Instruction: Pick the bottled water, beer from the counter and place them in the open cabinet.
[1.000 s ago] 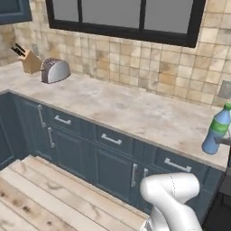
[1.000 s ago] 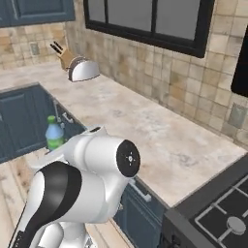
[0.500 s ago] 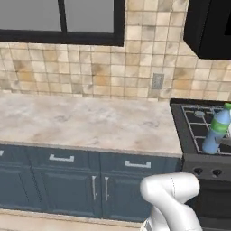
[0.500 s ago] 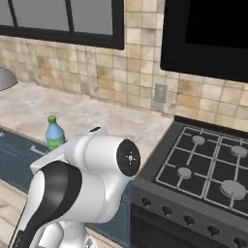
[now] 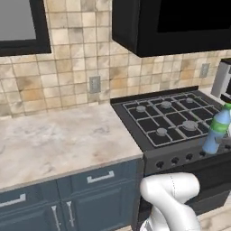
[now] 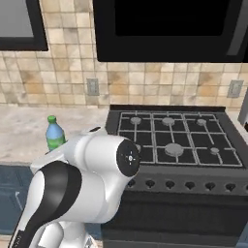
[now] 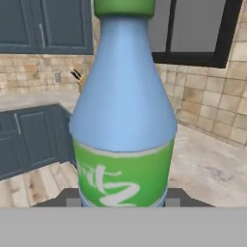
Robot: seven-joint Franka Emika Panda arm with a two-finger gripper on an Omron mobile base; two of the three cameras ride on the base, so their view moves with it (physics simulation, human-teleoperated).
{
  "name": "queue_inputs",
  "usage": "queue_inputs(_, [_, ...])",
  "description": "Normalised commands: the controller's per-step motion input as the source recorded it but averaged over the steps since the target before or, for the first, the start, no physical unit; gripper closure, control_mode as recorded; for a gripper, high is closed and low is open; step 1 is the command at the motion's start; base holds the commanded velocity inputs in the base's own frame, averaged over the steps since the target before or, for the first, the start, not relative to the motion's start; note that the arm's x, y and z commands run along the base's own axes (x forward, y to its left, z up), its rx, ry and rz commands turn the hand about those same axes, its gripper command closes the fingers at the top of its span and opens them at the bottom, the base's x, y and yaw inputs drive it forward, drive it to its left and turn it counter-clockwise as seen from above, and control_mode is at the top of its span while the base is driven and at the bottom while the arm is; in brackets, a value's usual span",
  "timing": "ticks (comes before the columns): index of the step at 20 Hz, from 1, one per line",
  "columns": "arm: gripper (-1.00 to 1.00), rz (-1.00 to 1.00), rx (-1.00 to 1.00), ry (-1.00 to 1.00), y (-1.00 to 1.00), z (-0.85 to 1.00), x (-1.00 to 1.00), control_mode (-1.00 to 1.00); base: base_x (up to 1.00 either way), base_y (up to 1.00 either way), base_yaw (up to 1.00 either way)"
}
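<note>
The bottled water (image 7: 123, 111) sits directly ahead of the hand, upright, with its long axis running from the green label band near the fingers up to the green cap at the top of the hand view. The gripper (image 7: 123, 201) is clamped narrowly on the lower body of the bottle, one jaw at each side of the label band. The bottle is therefore already in the grasp and clear of the counter (image 5: 58, 140).

In the left base view the bottle (image 5: 216, 131) hangs at the far right, in front of the gas stove (image 5: 167, 119) (not resting on it, as far as can be judged). In the right base view it (image 6: 54, 133) appears just behind the white arm, left of the stove.

The relation that governs the coming move is cabinet to hand. The open cabinet cannot be located from these views, so its bearing from the bottle cannot be stated. Judged from the grasp, the bottle should reach the shelf base first, axis vertical.

The beer remains to be collected.
</note>
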Motion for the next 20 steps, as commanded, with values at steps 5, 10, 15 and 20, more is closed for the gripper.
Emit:
queue_inputs(5, [1.0, 0.0, 0.0, 0.0, 0.0, 0.0, 0.0, 1.0, 0.01, -0.05, -0.61])
queue_inputs(10, [1.0, 0.0, 0.0, 0.0, 0.0, 0.0, 0.0, 1.0, 0.25, 0.0, -0.15])
queue_inputs(15, [1.0, 0.0, 0.0, 0.0, 0.0, 0.0, 0.0, 1.0, 0.18, -0.25, -0.29])
queue_inputs(20, [1.0, 0.0, 0.0, 0.0, 0.0, 0.0, 0.0, 1.0, 0.05, -0.15, -0.67])
